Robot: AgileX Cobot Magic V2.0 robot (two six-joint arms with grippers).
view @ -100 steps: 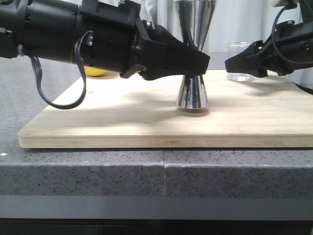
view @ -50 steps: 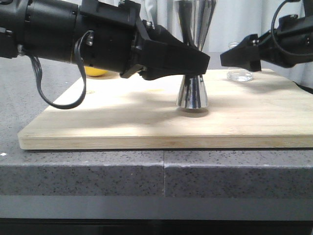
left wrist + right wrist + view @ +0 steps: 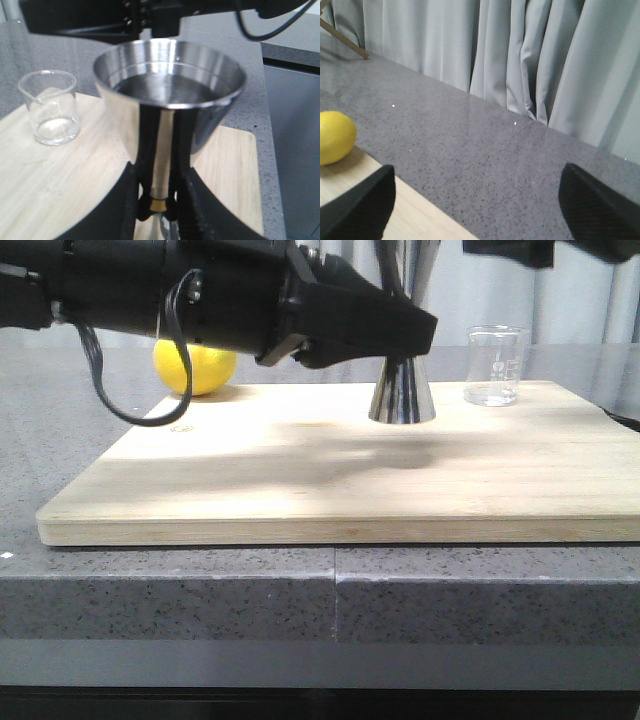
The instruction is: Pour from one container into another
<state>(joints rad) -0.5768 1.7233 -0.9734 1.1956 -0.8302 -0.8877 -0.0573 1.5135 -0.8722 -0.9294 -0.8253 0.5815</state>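
Note:
The steel jigger (image 3: 402,390) hangs a little above the wooden board (image 3: 300,490), its shadow below it. My left gripper (image 3: 420,335) is shut on the jigger's narrow waist; in the left wrist view the gripper (image 3: 159,205) pinches the gold band, and a liquid surface shows in the jigger's wide upper cup (image 3: 170,85). The clear glass beaker (image 3: 496,365) stands upright on the board's back right, free of both grippers, and also shows as the beaker (image 3: 50,107) beside the jigger. My right gripper (image 3: 478,200) is open and empty, with only a dark part of it (image 3: 510,248) at the top of the front view.
A yellow lemon (image 3: 195,368) lies at the board's back left corner, also seen as the lemon (image 3: 335,136) in the right wrist view. The board rests on a grey speckled counter (image 3: 330,590). Grey curtains (image 3: 520,55) hang behind.
My left gripper has lifted the jigger off the board. The right gripper has risen from beside the beaker to the top of the front view, leaving the beaker standing.

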